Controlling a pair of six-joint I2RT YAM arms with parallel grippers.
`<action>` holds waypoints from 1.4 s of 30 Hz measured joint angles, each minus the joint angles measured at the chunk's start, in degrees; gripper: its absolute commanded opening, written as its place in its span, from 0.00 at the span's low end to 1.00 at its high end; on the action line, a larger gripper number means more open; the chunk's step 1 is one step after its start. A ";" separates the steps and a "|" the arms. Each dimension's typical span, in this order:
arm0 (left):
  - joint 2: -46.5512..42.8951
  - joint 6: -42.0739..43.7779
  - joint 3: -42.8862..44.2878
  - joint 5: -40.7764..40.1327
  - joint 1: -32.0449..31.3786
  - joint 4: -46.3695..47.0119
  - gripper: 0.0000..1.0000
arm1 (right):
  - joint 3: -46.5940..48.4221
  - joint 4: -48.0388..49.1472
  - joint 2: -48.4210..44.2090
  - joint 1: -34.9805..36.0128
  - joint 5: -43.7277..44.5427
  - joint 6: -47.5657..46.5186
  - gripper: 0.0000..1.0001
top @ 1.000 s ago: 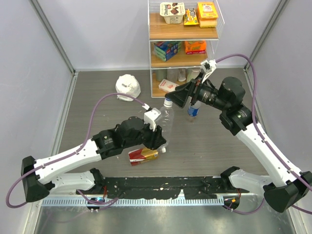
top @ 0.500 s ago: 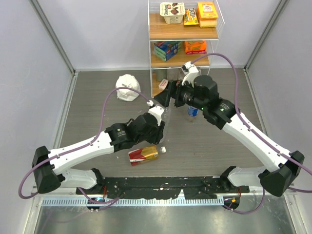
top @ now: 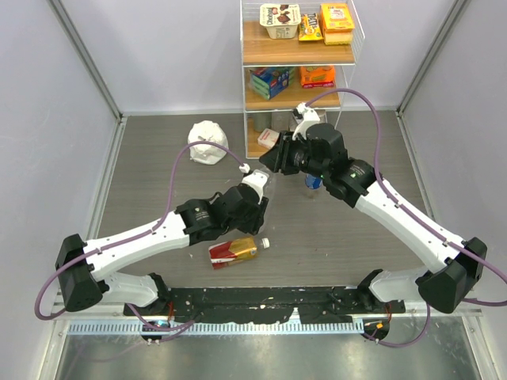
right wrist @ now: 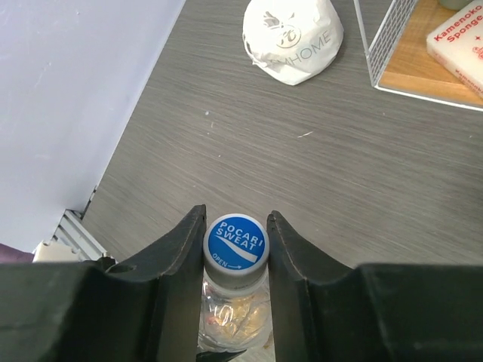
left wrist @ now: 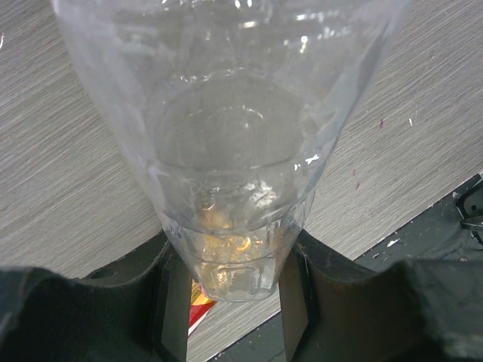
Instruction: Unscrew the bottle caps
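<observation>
The clear bottle (left wrist: 234, 136) is transparent and looks empty, with light reflections on its curved wall; it is over the middle of the table (top: 158, 182), between the two arms. Its base does not touch the table. Its cap (right wrist: 236, 241) is round, with a blue top printed "POCARI SWEAT" in white and a pale rim below; it sits on the neck.

The left gripper (left wrist: 234, 249) is clenched on the body of the clear bottle; both dark fingers (left wrist: 175, 302) press against the plastic, one on each side, with no gap visible. The right gripper (right wrist: 235, 226) is narrowed around the cap; its two fingers (right wrist: 185, 253) stand against the cap's left and right sides, so it is grasping the cap.

The amber bottle (top: 234, 251) with a red-and-gold label lies on its side near the front edge of the table, just below the left gripper; its white cap (top: 265, 243) is on the neck and points to the right. The bottle with the blue label (top: 314, 180) stands behind the right arm and is mostly hidden; its cap cannot be seen clearly.

A white bag (right wrist: 293, 30) lies farther back on the table; a wire shelf rack (top: 297, 79) stands at the back wall.
</observation>
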 measured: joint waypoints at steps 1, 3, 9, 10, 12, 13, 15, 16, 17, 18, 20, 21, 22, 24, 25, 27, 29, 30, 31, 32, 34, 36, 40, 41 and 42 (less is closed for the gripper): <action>-0.02 0.00 0.00 -0.09 0.00 -0.04 0.00 | 0.00 0.00 0.00 -0.02 0.00 -0.04 0.02; -0.02 0.00 0.00 -0.22 0.00 -0.13 0.00 | 0.00 0.02 -0.02 0.00 0.11 -0.09 0.01; -0.02 0.04 0.00 -0.22 0.00 -0.09 0.00 | -0.46 0.59 -0.50 -0.02 -0.59 -1.05 0.01; -0.02 0.07 0.02 -0.20 0.00 -0.07 0.00 | -0.94 1.05 -0.98 -0.04 -1.03 -1.55 0.01; -0.13 0.24 0.02 0.17 -0.04 -0.02 0.00 | -2.01 1.95 -2.12 -0.04 -2.14 -2.75 0.02; -0.28 0.39 0.02 0.55 -0.07 0.02 0.00 | -2.36 2.25 -2.71 -0.04 -2.89 -3.43 0.02; -0.79 0.72 0.02 1.18 -0.09 0.33 0.00 | -2.80 3.02 -3.82 -0.13 -4.74 -5.03 0.01; -1.22 1.03 0.00 1.55 -0.11 0.55 0.00 | -2.86 3.30 -4.22 -0.22 -5.64 -5.68 0.01; -1.70 1.22 -0.04 1.97 -0.15 0.79 0.00 | -2.93 3.69 -4.70 -0.37 -6.84 -6.47 0.01; -2.19 1.36 -0.11 2.45 -0.20 1.09 0.00 | -2.95 4.13 -5.14 -0.59 -8.20 -7.28 0.02; -3.28 1.57 -0.59 3.54 -0.28 2.03 0.00 | -3.10 5.03 -5.84 -1.25 -11.32 -8.61 0.02; -3.87 1.73 -0.98 4.22 -0.28 2.56 0.00 | -3.26 5.46 -6.12 -1.75 -13.40 -9.22 0.01; -4.50 1.84 -1.42 4.96 -0.28 3.02 0.00 | -3.58 6.05 -6.45 -2.36 -15.61 -9.64 0.02; -5.73 2.21 -2.38 6.54 -0.28 3.91 0.00 | -4.55 7.50 -7.04 -3.78 -20.06 -9.99 0.01; -6.51 2.56 -3.13 7.61 -0.28 4.66 0.00 | -5.44 8.74 -7.48 -4.90 -23.30 -10.03 0.02; -7.65 3.08 -4.26 9.22 -0.31 5.92 0.00 | -6.64 10.54 -8.24 -6.60 -28.15 -9.73 0.02; -9.14 3.48 -5.53 10.88 -0.39 7.63 0.00 | -7.91 13.09 -8.94 -8.41 -33.48 -8.79 0.01; -9.94 3.61 -6.08 11.61 -0.42 8.35 0.00 | -8.17 14.16 -9.01 -9.05 -35.43 -8.26 0.02; -10.80 3.76 -6.56 12.33 -0.44 9.14 0.00 | -8.44 15.61 -9.03 -9.73 -37.81 -7.63 0.01; -11.41 3.96 -6.88 12.81 -0.44 9.62 0.00 | -8.61 16.98 -9.03 -10.27 -40.02 -6.99 0.01; -12.83 4.33 -7.65 14.10 -0.46 10.88 0.00 | -8.96 19.80 -9.03 -10.91 -43.74 -5.64 0.01; -14.12 4.52 -8.33 15.50 -0.46 12.02 0.00 | -9.51 23.06 -9.03 -11.21 -46.62 -4.09 0.01; -15.87 4.55 -9.73 18.75 -0.46 14.03 0.00 | -10.99 29.59 -9.03 -11.41 -50.99 -0.50 0.01; -16.04 4.55 -9.88 19.26 -0.46 14.40 0.00 | -11.19 30.64 -9.03 -11.41 -51.60 0.17 0.01; -16.20 4.55 -10.01 19.74 -0.46 14.82 0.00 | -11.28 31.39 -9.03 -11.43 -52.04 0.59 0.01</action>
